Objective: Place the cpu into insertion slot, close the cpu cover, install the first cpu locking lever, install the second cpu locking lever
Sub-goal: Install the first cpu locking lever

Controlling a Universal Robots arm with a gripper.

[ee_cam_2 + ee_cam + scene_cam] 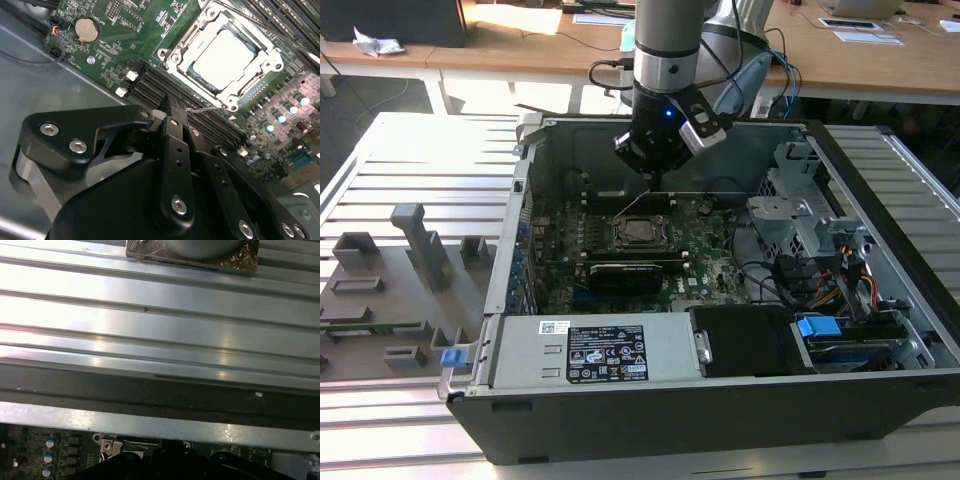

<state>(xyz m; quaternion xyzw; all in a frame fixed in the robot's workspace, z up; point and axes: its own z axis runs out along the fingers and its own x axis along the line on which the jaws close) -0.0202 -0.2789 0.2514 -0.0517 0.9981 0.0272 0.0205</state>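
Note:
The cpu (225, 57) lies flat in the insertion slot (624, 238) on the green motherboard, its silvery top showing. The cpu cover (176, 55), a metal frame, lies down around it. My gripper (168, 104) hangs just behind the socket in the exterior view (653, 185), its black fingers together. A thin wire locking lever (202, 109) runs from the socket corner to right beside my fingertips; I cannot tell whether they touch it. In the exterior view this lever (636, 205) stands raised at a slant above the socket.
The open computer case (520, 190) rests on a ribbed metal table (150, 325). Memory slots (165, 87) run beside the socket, and a black card (635, 272) sits in front of it. A drive cage (790, 215) and cables stand at the exterior view's right.

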